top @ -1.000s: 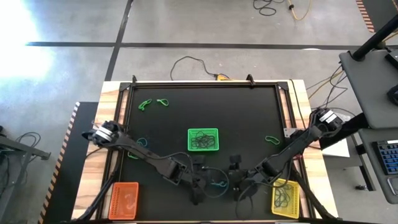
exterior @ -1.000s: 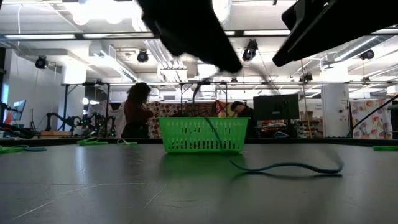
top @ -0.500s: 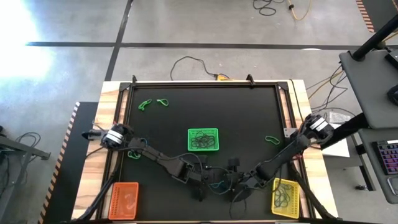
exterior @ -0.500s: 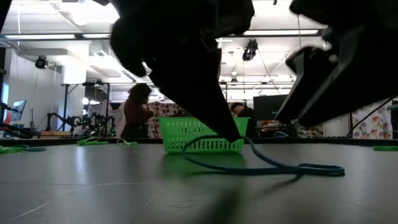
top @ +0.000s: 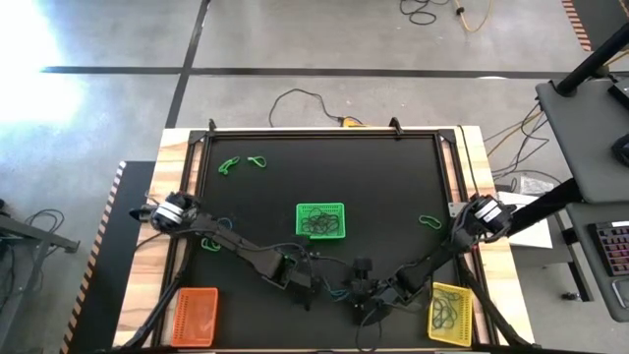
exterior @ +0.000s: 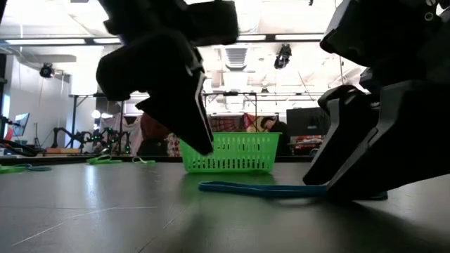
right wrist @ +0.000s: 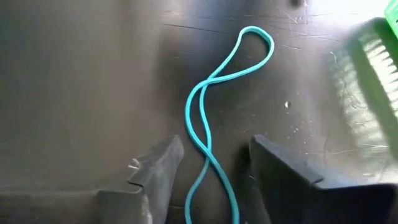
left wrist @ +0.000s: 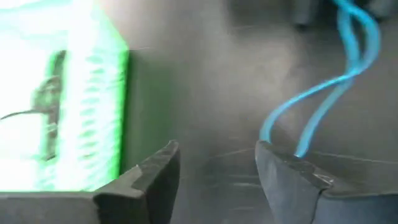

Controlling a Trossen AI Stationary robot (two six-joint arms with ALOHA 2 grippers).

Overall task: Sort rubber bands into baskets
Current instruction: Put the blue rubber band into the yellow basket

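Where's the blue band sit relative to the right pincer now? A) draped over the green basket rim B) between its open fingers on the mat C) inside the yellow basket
B: the right wrist view shows the blue rubber band lying flat on the mat, running between the right pincer's open fingers.

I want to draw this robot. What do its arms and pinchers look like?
Draw two thin dark arms, nearly black, each bent at a joint. The left arm and right arm both carry a round silvery-white part near the table's side edges. The left gripper and right gripper each end in two dark, flat, wedge-shaped fingers with a gap between them.
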